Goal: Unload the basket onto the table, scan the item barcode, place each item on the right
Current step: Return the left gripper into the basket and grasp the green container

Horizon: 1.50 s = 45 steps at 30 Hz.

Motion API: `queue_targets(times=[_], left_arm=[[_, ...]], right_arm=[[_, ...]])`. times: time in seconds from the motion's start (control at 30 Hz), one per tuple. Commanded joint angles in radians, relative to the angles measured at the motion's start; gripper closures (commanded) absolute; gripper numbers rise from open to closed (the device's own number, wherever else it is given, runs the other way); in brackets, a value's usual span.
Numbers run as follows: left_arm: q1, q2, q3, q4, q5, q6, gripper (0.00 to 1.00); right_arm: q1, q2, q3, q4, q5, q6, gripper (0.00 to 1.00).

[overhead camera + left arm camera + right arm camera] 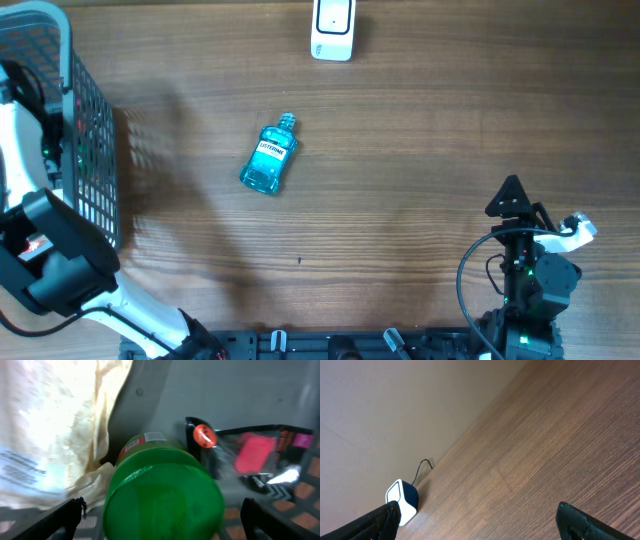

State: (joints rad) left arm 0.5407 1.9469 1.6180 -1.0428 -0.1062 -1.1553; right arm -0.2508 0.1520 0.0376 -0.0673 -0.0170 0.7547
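Observation:
A blue mouthwash bottle (270, 158) lies on its side on the wooden table, left of centre. The white and black barcode scanner (332, 28) stands at the far edge and also shows in the right wrist view as a scanner (402, 500). My left gripper (162, 512) is down inside the basket, open, with a green round-lidded canister (162, 492) between its fingers and a gap on each side. My right gripper (512, 195) rests open over bare table at the near right, holding nothing.
A grey plastic basket (88, 140) stands at the table's left edge. Inside it, beside the canister, lie a cream plastic bag (55, 425) and a dark packet (255, 457) with a pink label and an orange sticker.

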Motion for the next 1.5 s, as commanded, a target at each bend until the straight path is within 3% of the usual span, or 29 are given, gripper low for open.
queue_targets(times=[0.0,0.17,0.27,0.33,0.47,0.67,0.73,0.87,1.1,1.47], left_arm=[[-0.006,0.000,-0.068,0.062,-0.020,-0.036,0.00],[-0.006,0.003,-0.087,0.090,-0.063,-0.035,0.01],[-0.006,0.010,-0.087,0.090,-0.068,-0.035,0.12],[-0.006,0.013,-0.088,0.089,-0.067,-0.035,0.30],[-0.007,0.013,-0.089,0.089,-0.067,-0.035,0.46],[-0.006,0.012,-0.088,0.081,-0.061,-0.035,0.49],[-0.006,0.008,-0.088,0.073,-0.055,-0.035,0.55],[-0.005,-0.027,-0.087,0.063,-0.037,-0.031,0.56],[0.034,-0.159,-0.056,0.034,0.018,-0.027,0.49],[0.155,-0.515,-0.033,0.036,0.234,-0.028,0.48]], right_arm=[[-0.003,-0.010,-0.001,0.003,0.019,-0.018,0.00],[-0.003,-0.010,-0.001,0.003,0.019,-0.019,0.00],[-0.003,-0.010,-0.001,0.003,0.019,-0.018,0.00],[-0.003,-0.010,-0.001,0.003,0.019,-0.018,0.00],[-0.003,-0.010,-0.001,0.003,0.019,-0.018,0.01],[-0.003,-0.010,-0.001,0.003,0.019,-0.018,0.00],[-0.003,-0.010,-0.001,0.003,0.019,-0.018,0.00],[-0.003,-0.010,-0.001,0.003,0.019,-0.018,0.00],[-0.003,-0.010,-0.001,0.003,0.019,-0.018,0.00],[-0.003,-0.010,-0.001,0.003,0.019,-0.018,0.00]])
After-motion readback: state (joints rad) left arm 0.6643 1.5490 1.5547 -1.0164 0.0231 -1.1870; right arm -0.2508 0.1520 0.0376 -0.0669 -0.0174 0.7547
